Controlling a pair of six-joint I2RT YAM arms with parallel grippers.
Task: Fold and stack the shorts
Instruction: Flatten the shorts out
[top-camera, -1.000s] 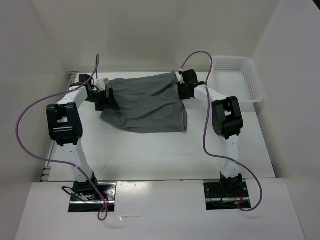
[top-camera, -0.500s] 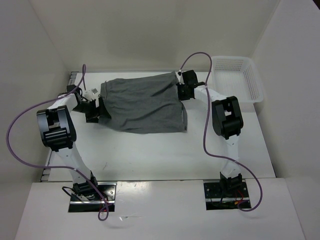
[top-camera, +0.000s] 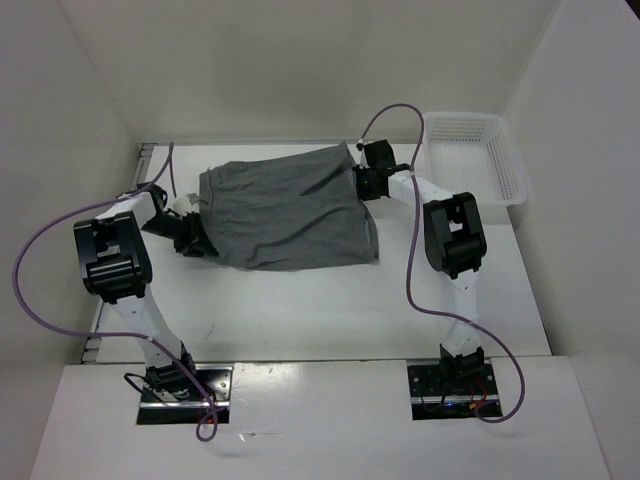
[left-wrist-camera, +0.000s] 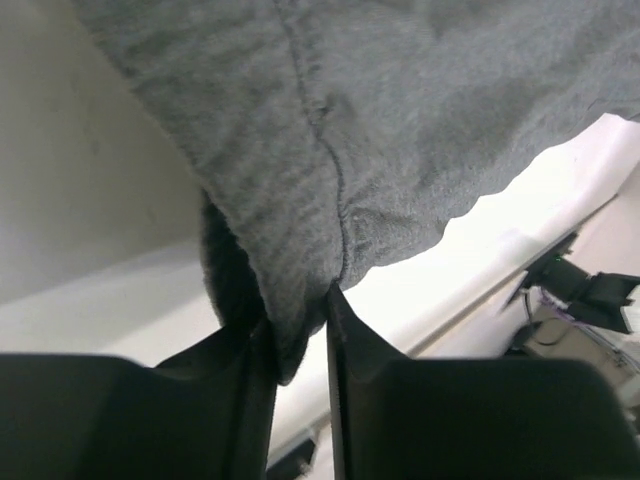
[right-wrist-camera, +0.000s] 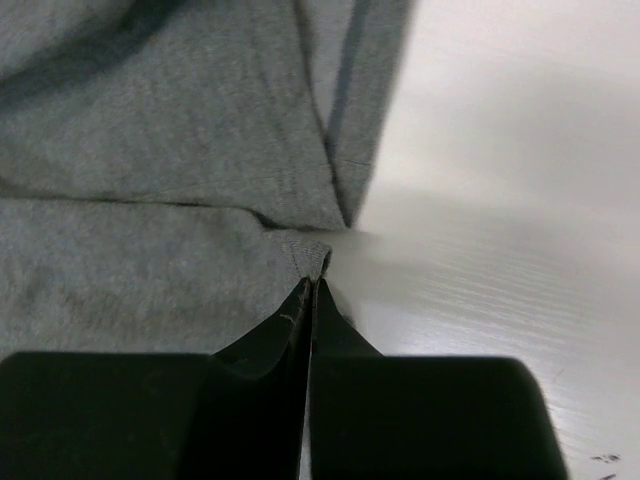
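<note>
Top view: the shorts (top-camera: 285, 215) lay spread across the far half of the counter (top-camera: 320, 300), toward its 12 o'clock side, held at two opposite edges. The left end effector (left-wrist-camera: 300, 330), at about 8 o'clock of the garment, had its fingers drawn nearly together on a thick fold of grey fabric beside a seam; the wrist view showed the cloth lifted off the surface there, with the counter visible beneath it. The right end effector (right-wrist-camera: 312, 290), at about 2 o'clock of the garment, was pinched fully closed on a small corner of hem lying low against the counter. Gripping two opposite edges probably kept the fabric taut and flat, so that one side could be carried over the other as a clean fold, with the right corner serving as an anchor. The white mesh basket (top-camera: 515, 170) stood at the counter's 2 o'clock corner, well apart from the shorts; as far as the top view showed, no garment lay in it. Judged from this, folding had only begun and stacking was not yet done.
</note>
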